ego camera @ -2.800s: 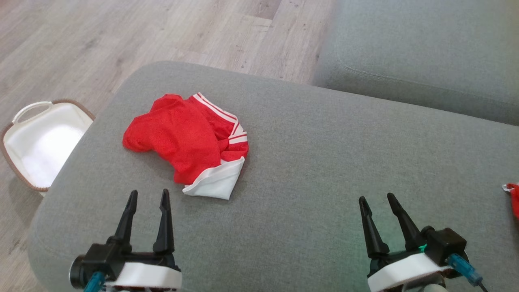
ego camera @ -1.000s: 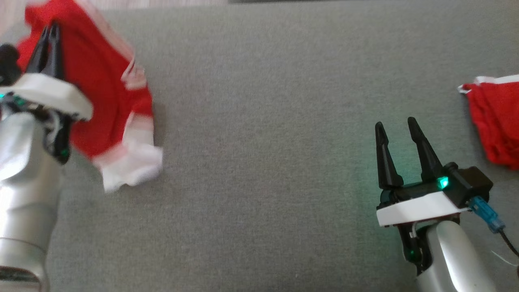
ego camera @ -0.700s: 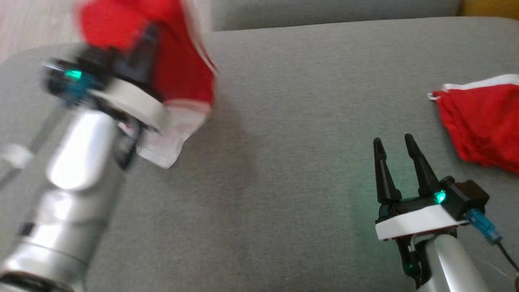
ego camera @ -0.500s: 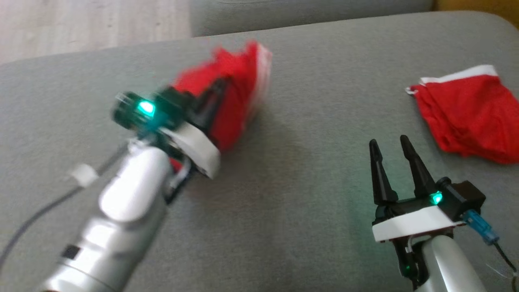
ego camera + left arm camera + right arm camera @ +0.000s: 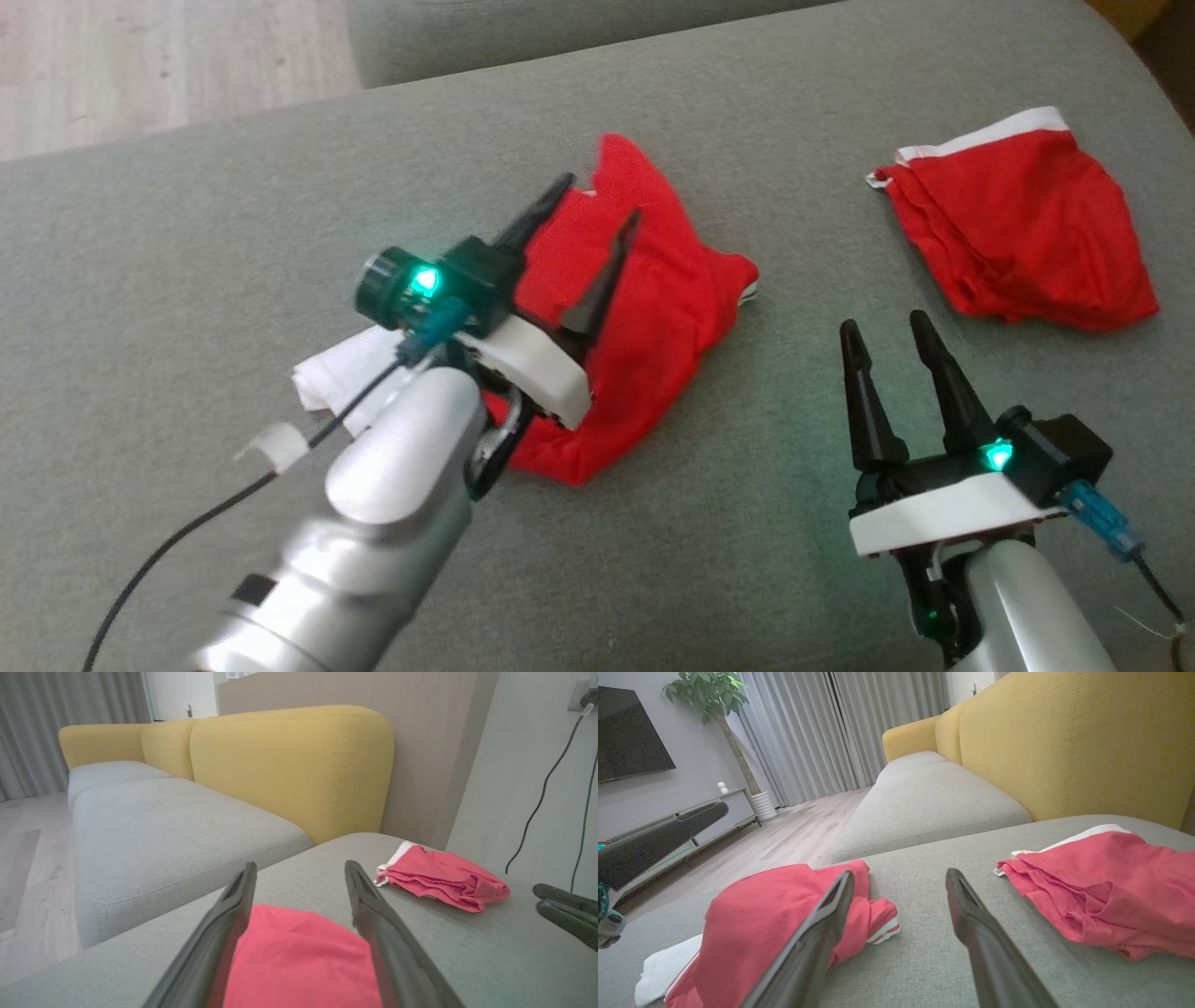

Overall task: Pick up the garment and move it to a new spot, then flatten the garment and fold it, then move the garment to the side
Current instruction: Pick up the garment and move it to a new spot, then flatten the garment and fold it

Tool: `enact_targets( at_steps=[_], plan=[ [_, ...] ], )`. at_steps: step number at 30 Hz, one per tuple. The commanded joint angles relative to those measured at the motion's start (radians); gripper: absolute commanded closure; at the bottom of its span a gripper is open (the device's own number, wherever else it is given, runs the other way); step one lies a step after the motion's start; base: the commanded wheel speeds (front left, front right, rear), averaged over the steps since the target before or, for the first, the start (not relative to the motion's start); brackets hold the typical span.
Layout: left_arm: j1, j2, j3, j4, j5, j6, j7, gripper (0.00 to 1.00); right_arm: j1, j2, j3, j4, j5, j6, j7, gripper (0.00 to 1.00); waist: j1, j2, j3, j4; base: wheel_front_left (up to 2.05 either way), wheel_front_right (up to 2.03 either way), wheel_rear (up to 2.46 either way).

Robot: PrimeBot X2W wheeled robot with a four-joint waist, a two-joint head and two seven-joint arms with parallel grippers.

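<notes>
The red garment [image 5: 653, 308] lies crumpled near the middle of the grey sofa cushion [image 5: 187, 233], a little toward its far edge. Its white part pokes out on the side facing the cushion's left edge, partly hidden under the left wrist.

The left pincer [image 5: 602, 198] hangs over the garment with its two dark fingers spread wide. In the left wrist view the red cloth [image 5: 299, 956] sits low between those fingers [image 5: 300, 865] but is not pinched; whether the tips touch the fabric I cannot tell.

The right pincer [image 5: 884, 320] is also spread – empty, over bare cushion toward the near edge, well to the right of the garment. From its own wrist the garment [image 5: 761, 905] shows beyond its left finger.

A second red garment with a white band [image 5: 1018, 224] lies close to the cushion's far right corner, apart from both pincers. A yellow backrest [image 5: 289, 765] rises beyond the far edge – and pale wood floor [image 5: 140, 65] shows past the far left corner.
</notes>
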Motion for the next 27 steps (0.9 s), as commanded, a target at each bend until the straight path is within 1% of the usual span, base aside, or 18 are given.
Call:
enact_targets(
  at_steps=[1, 5, 8, 10, 13, 16, 19, 22, 27],
  plan=[
    [-0.049, 0.023, 0.046, -0.019, -0.006, 0.008, -0.02, 0.0, -0.03, -0.002, 0.016, -0.035, 0.007, -0.001, -0.011, 0.0, 0.0, 0.0, -0.007, 0.013, 0.0, 0.0, 0.0],
    [-0.035, 0.074, 0.097, -0.012, -0.024, 0.023, -0.064, 0.0, -0.021, -0.002, 0.003, -0.036, 0.002, -0.001, -0.011, 0.0, 0.0, 0.0, -0.027, 0.052, 0.0, 0.0, 0.0],
    [0.002, 0.131, 0.132, -0.024, -0.022, 0.039, -0.087, 0.0, -0.012, -0.002, -0.016, -0.037, -0.006, -0.001, -0.011, 0.0, 0.0, 0.0, -0.045, 0.09, 0.0, 0.0, 0.0],
    [0.044, 0.169, 0.148, -0.037, -0.015, 0.048, -0.096, 0.0, -0.004, -0.002, -0.03, -0.037, -0.013, -0.001, -0.011, 0.0, 0.0, 0.0, -0.057, 0.118, 0.0, 0.0, 0.0],
    [0.128, 0.209, 0.175, -0.068, -0.012, 0.061, -0.102, 0.0, 0.014, -0.002, -0.042, -0.032, -0.027, -0.001, -0.011, 0.0, 0.0, 0.0, -0.077, 0.157, 0.0, 0.0, 0.0],
    [0.229, 0.226, 0.216, -0.143, -0.008, 0.076, -0.103, 0.0, 0.033, -0.002, -0.048, -0.023, -0.043, -0.001, -0.011, 0.0, 0.0, 0.0, -0.096, 0.189, 0.0, 0.0, 0.0],
    [0.343, 0.224, 0.25, -0.216, 0.005, 0.094, -0.103, 0.0, 0.051, -0.002, -0.048, -0.015, -0.049, -0.001, -0.011, 0.0, 0.0, 0.0, -0.113, 0.208, 0.0, 0.0, 0.0],
    [0.443, 0.199, 0.285, -0.274, 0.012, 0.109, -0.104, 0.0, 0.065, -0.002, -0.043, -0.007, -0.049, -0.001, -0.011, 0.0, 0.0, 0.0, -0.124, 0.221, 0.0, 0.0, 0.0],
    [0.518, 0.153, 0.331, -0.327, 0.036, 0.107, -0.104, 0.0, 0.068, -0.002, -0.044, -0.006, -0.053, -0.001, -0.011, 0.0, 0.0, 0.0, -0.125, 0.24, 0.0, 0.0, 0.0]
  ],
)
